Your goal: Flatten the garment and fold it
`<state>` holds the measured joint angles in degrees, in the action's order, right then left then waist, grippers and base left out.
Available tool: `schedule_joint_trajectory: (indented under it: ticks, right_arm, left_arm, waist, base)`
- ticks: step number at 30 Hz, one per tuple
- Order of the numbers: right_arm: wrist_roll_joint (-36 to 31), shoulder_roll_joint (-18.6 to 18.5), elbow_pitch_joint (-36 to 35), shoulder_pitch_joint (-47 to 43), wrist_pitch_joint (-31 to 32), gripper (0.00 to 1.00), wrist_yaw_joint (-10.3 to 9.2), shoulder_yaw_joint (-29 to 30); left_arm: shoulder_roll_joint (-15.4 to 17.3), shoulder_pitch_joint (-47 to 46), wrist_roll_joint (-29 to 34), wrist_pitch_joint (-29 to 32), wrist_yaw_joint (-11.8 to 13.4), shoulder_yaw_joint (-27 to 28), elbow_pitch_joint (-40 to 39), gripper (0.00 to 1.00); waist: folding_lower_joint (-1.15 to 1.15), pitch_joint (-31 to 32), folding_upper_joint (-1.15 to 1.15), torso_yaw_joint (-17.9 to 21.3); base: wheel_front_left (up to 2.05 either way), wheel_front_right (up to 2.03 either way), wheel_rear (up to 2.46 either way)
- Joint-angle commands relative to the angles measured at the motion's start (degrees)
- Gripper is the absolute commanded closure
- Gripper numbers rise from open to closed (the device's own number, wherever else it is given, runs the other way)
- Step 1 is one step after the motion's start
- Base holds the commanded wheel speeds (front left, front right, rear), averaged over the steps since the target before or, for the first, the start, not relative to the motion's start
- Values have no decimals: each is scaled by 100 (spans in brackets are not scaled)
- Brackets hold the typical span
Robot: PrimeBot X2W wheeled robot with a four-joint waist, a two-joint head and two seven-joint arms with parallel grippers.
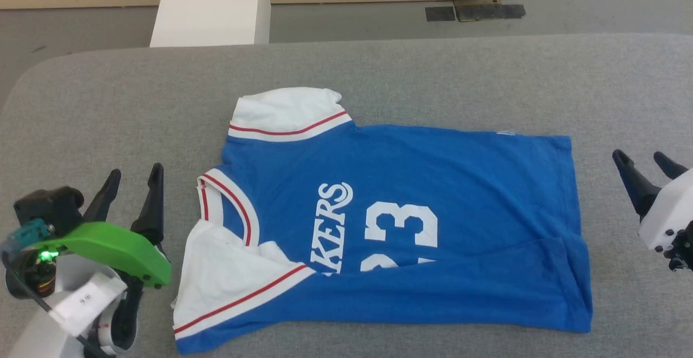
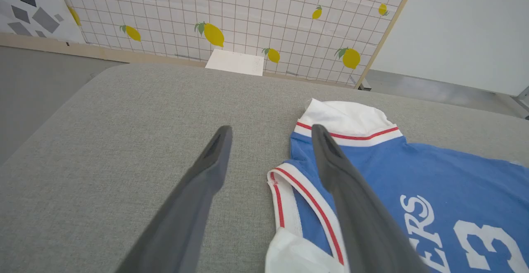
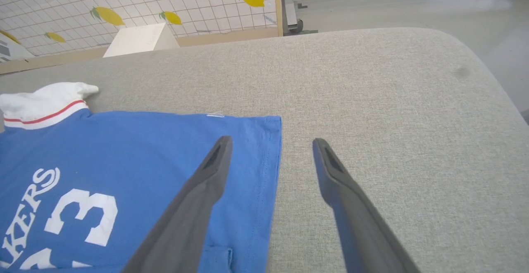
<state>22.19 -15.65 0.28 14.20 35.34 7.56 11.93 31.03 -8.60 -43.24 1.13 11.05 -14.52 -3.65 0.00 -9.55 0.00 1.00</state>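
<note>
- A blue shirt [image 1: 433,168] lies on a big grey table [image 1: 379,65], near the middle of the head view.
- The shirt lies sideways. Its neck hole [image 1: 227,206] points to 9 o'clock and its bottom edge [image 1: 568,195] points to 3 o'clock.
- One white sleeve [image 1: 287,110] with a red stripe sticks out at 11 o'clock of the shirt. The other white sleeve [image 1: 227,279] lies at 7 o'clock.
- White letters [image 1: 333,222] and a white number 23 [image 1: 400,223] show on the front, turned on their side.
- The side of the shirt at 6 o'clock is folded up over the front. This blue flap [image 1: 460,287] hides part of the letters and part of the number.
- The left gripper [image 1: 136,170] sits at 8 o'clock in the head view, just beside the neck hole. A strip of grey table shows between them. Its two dark fingers stand wide apart and hold nothing.
- The right gripper [image 1: 639,155] sits at 3 o'clock, near the shirt's bottom edge but apart from it. Its fingers stand wide apart too, and nothing is between them.
- In the right wrist view, one finger [image 3: 198,198] shows in front of the bottom edge. It does not touch the cloth.
- A white box [image 1: 211,6] stands on the floor [image 1: 352,22] past the table, at 11 o'clock. Behind it is a wall [image 2: 248,17] with squares and yellow lemons.
</note>
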Motion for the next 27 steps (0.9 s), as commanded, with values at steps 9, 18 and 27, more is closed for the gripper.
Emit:
schedule_joint_trajectory:
  ticks: [9, 18, 27]
  right_arm:
    - [-2, 63, 152, 191, -467, 0, -8, 24]
    - [14, -25, 54, 498, -366, 0, -8, -39]
    - [4, -76, -77, 680, -198, 0, -8, -197]
  left_arm:
    - [-277, -667, 355, -713, -277, -144, 532, 0]
    - [-525, -2566, 543, -53, -758, -691, 1474, 0]
    - [-817, -4631, 433, 1604, -1084, -1114, 3293, 0]
  waist:
    - [0, -495, 0, -77]
    - [0, -1110, 0, -183]
    - [0, -1572, 0, -51]
  base:
    - [0, 0, 0]
    - [0, 0, 0]
    - [0, 0, 0]
